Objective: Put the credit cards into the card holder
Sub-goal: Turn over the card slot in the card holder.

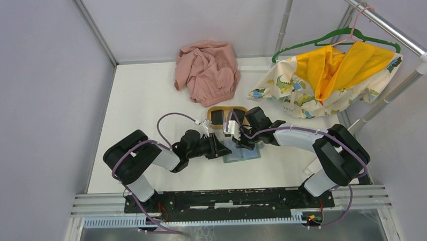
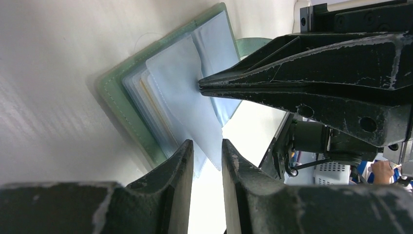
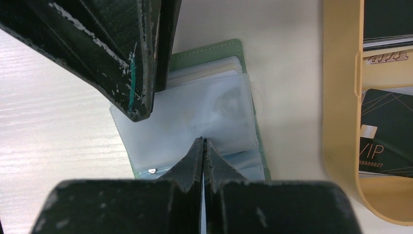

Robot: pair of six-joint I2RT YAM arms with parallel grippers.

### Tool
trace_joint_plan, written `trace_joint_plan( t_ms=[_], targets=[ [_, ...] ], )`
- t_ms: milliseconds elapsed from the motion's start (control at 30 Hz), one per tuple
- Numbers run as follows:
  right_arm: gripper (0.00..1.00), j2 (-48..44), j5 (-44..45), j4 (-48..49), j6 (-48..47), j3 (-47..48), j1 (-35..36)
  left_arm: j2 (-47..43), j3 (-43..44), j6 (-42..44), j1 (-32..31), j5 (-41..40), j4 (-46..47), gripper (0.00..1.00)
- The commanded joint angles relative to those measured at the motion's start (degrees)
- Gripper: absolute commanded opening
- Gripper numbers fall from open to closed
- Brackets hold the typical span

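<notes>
The card holder (image 1: 243, 154) lies open on the table, with a green cover (image 2: 117, 100) and clear blue-grey sleeves (image 3: 204, 112). My right gripper (image 3: 203, 141) is shut on the edge of one raised sleeve (image 2: 182, 73); it also shows in the left wrist view (image 2: 200, 87). My left gripper (image 2: 207, 146) is slightly open, and that sleeve's lower corner hangs between its fingertips. A tan card edge (image 2: 146, 95) shows inside a sleeve. Black credit cards (image 3: 389, 131) lie in the tan tray (image 3: 341, 97), also visible from above (image 1: 217, 116).
The oval tan tray (image 1: 236, 109) sits just behind the card holder. A pink cloth (image 1: 207, 71) lies at the back. A yellow and patterned garment (image 1: 328, 76) hangs on a green hanger at the right. The two grippers work close together.
</notes>
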Motion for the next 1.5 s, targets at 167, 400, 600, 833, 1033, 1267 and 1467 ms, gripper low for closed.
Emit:
trace_joint_plan(
  t_ms=[167, 400, 600, 833, 1033, 1267, 1467],
  targets=[
    [0.11, -1.5, -2.6, -0.6, 1.6, 0.1, -0.6, 2.7, 3.3, -3.1, -1.7, 0.9, 5.3, 0.33],
    [0.36, -8.2, -8.9, -0.8, 1.1, -0.6, -4.9, 3.7, 5.5, -3.1, -1.9, 1.5, 4.8, 0.3],
    [0.42, -13.9, -13.6, -1.2, 0.6, -1.4, -11.8, 5.2, 9.0, -1.7, -2.2, 1.9, 1.9, 0.33],
    [0.5, -18.6, -17.2, -1.8, -0.8, -1.5, -16.7, 8.6, 17.0, 0.9, -6.1, 2.0, -3.5, 0.39],
    [0.53, -20.8, -18.9, -1.2, -0.3, -1.5, -19.2, 9.9, 19.5, 2.2, -7.2, 1.6, -3.9, 0.41],
    [0.56, -24.1, -16.7, 0.6, -1.5, -1.8, -19.6, -4.7, 17.5, 14.5, -6.5, -6.6, -11.8, 0.49],
    [0.66, -24.4, -19.4, 3.9, -2.5, 0.0, -19.5, -20.9, 17.7, 28.0, -6.1, -27.7, -31.0, 0.82]
  ],
)
